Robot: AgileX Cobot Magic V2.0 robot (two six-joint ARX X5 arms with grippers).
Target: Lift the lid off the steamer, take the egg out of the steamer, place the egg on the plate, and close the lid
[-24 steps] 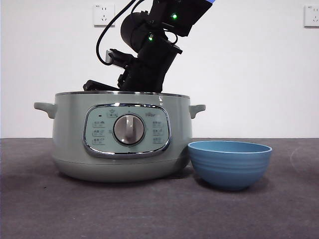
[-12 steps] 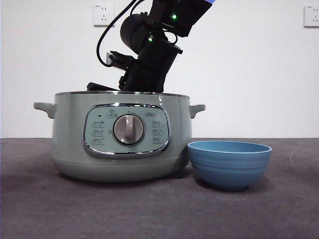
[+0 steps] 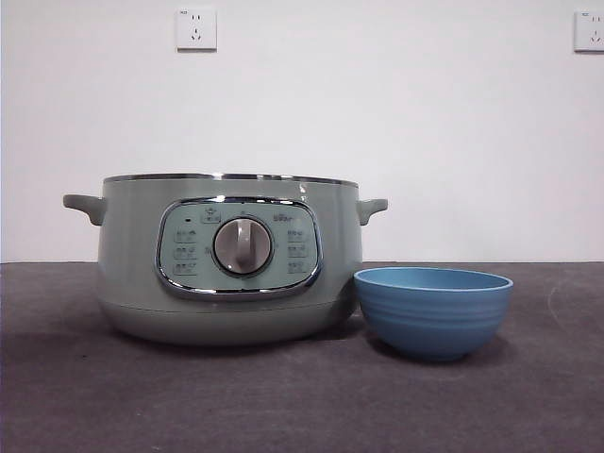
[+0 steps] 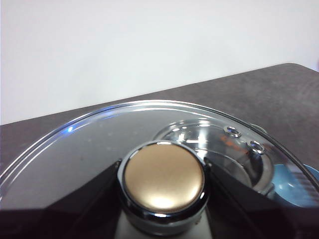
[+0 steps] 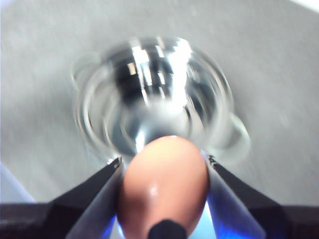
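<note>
The pale green steamer (image 3: 231,255) stands open on the table, its steel rim bare and no arm showing in the front view. The blue plate (image 3: 434,310), a small bowl, sits just right of it, nearly touching. In the left wrist view my left gripper (image 4: 163,174) is shut on the round knob (image 4: 163,181) of the clear glass lid (image 4: 94,149), held up off the pot. My right gripper (image 5: 164,164) is shut on a brown egg (image 5: 163,199), high above the blurred open steamer (image 5: 149,94).
A dark grey mat (image 3: 302,396) covers the table in front of a white wall. Two wall sockets (image 3: 196,28) sit high at the left and the right corner. A patch of blue (image 4: 294,181) shows through the lid's edge.
The black arm that reached down into the steamer has risen up out of the front view. The steamer and the plate have stayed where they were.
</note>
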